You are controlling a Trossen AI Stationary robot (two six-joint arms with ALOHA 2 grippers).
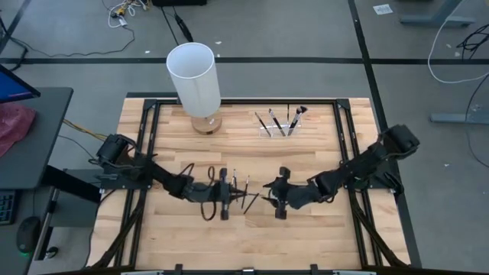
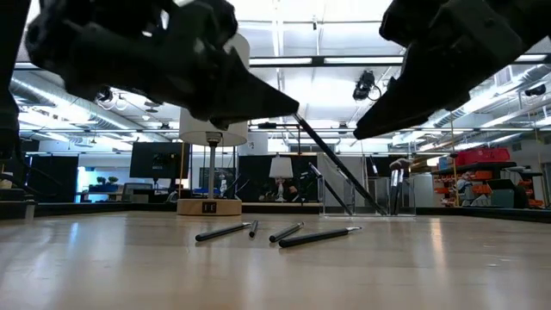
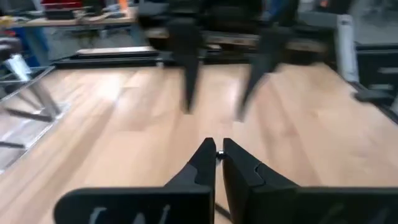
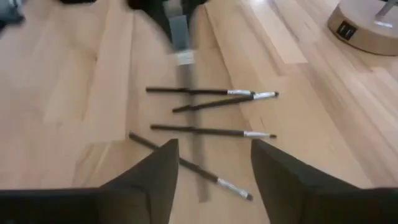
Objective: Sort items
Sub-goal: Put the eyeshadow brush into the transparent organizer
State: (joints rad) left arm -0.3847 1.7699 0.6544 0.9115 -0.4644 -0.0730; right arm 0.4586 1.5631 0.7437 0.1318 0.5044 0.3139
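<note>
Left gripper (image 1: 238, 195) clamped on a brush (image 2: 340, 179), right gripper (image 1: 269, 191) at its 3 o'clock, fingers apart, other brushes (image 4: 211, 93) lying below

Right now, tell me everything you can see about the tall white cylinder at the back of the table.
The tall white cylinder looks like a lamp: a plain, matte white shade, open at the top, upright on a thin stem over a round wooden base with a small dark label. It stands on the wooden table at the far edge, left of the clear holder with brushes. Nothing else touches it.
</note>
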